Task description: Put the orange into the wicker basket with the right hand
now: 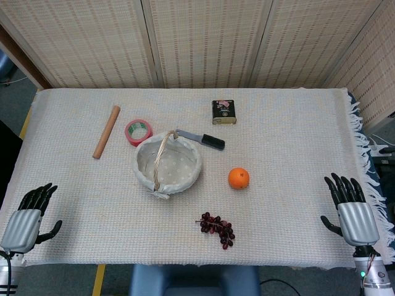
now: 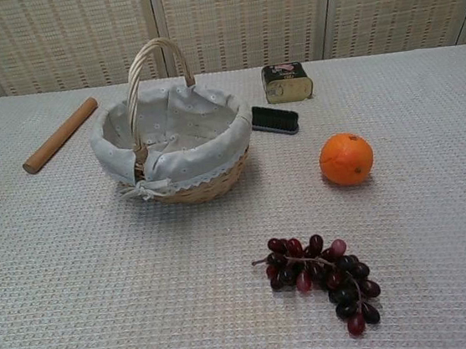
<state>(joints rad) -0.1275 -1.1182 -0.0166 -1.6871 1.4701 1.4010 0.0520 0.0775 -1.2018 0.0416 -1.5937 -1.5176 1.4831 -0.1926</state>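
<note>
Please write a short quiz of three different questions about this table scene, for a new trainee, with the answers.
1. True or false: the orange already lies in the basket.
2. Which thing lies nearest the robot's edge of the table? A) tape B) grapes C) tin
3. Fill in: the right hand is ____ and holds nothing.

Key: 1 false, it lies on the cloth beside the basket; 2 B; 3 open.
</note>
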